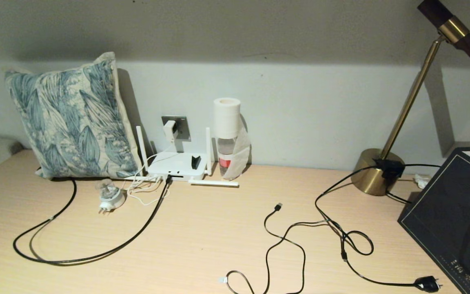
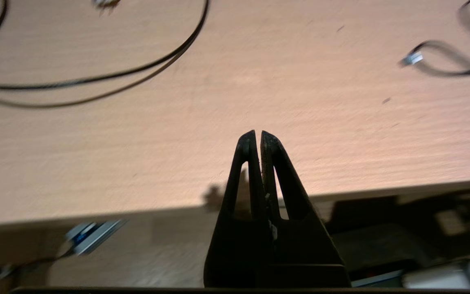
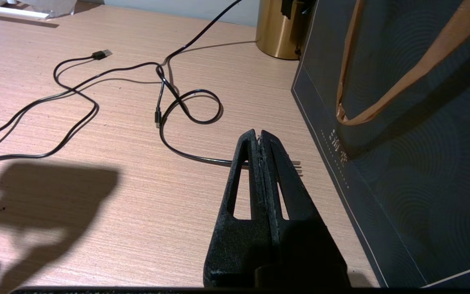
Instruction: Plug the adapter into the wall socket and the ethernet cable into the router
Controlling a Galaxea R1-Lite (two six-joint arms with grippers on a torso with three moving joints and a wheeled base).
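Note:
The white adapter [image 1: 169, 129] sits on the grey wall socket [image 1: 183, 126], and its thin white cord drops to the white router [image 1: 176, 165] below. The thick black ethernet cable [image 1: 96, 256] loops across the table, and its end meets the router's front edge. Part of that cable's loop [image 2: 108, 75] shows in the left wrist view. My left gripper [image 2: 258, 132] is shut and empty above the table's near edge. My right gripper [image 3: 258, 132] is shut and empty, well above the table beside a dark bag. Neither gripper shows in the head view.
A round travel plug [image 1: 109, 198] lies left of the router. A thin USB cable [image 1: 278, 207] and a black cord with a black plug [image 1: 426, 283] sprawl at the right. The plug's prongs [image 3: 296, 165] show past my right fingers. Pillow [image 1: 72, 118], bottle [image 1: 227, 139], lamp base [image 1: 375, 171] and dark bag [image 1: 455, 212] border the table.

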